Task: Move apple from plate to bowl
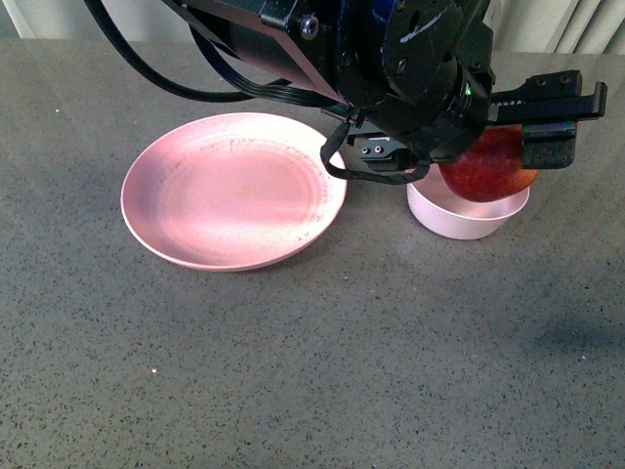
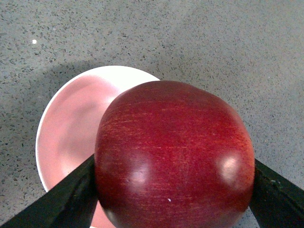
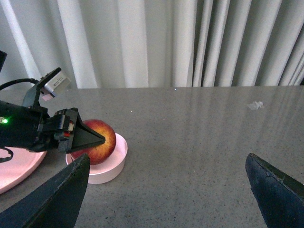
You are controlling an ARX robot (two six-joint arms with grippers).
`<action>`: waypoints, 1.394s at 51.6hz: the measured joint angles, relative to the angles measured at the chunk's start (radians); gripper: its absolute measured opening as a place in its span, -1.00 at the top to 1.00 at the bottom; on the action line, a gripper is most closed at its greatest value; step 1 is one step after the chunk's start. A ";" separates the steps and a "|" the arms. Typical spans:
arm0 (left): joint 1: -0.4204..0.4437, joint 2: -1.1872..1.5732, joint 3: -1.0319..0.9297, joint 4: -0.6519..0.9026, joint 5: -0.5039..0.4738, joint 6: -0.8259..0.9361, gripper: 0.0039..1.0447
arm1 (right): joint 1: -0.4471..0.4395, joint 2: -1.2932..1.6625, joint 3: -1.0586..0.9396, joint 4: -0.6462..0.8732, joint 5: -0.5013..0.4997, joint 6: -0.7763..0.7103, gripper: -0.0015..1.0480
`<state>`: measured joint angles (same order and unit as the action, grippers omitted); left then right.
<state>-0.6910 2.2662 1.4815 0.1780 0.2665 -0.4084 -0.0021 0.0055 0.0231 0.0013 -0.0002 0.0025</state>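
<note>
Black fingers [image 2: 71, 199] of the left gripper [image 2: 174, 187] are opening on both sides of the apple [image 2: 173, 142], which is low in the mouth of the bowl [image 1: 467, 217], just right of the plate [image 1: 234, 191]. Contact with the bowl's floor cannot be judged. The right gripper [image 3: 164, 194] is spread wide, grasping nothing.

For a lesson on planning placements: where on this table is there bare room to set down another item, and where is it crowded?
Free: the broad table stretch in front of the plate and bowl, and the strip left of the plate. The plate itself is bare. Crowded: at the bowl, where the left gripper is releasing the apple.
</note>
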 joint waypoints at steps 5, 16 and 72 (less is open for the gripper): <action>0.000 0.005 0.012 -0.002 0.000 0.000 -0.85 | 0.000 0.000 0.000 0.000 0.000 0.000 -0.83; 0.001 0.005 0.019 -0.003 0.005 0.000 -0.84 | 0.000 0.000 0.000 0.000 0.000 0.000 -0.83; 0.347 -0.504 -0.724 0.838 -0.588 0.314 -0.08 | 0.000 0.000 0.000 0.000 0.001 0.000 -0.83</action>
<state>-0.3443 1.7626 0.7570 1.0157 -0.3214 -0.0948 -0.0017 0.0055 0.0231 0.0013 0.0006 0.0029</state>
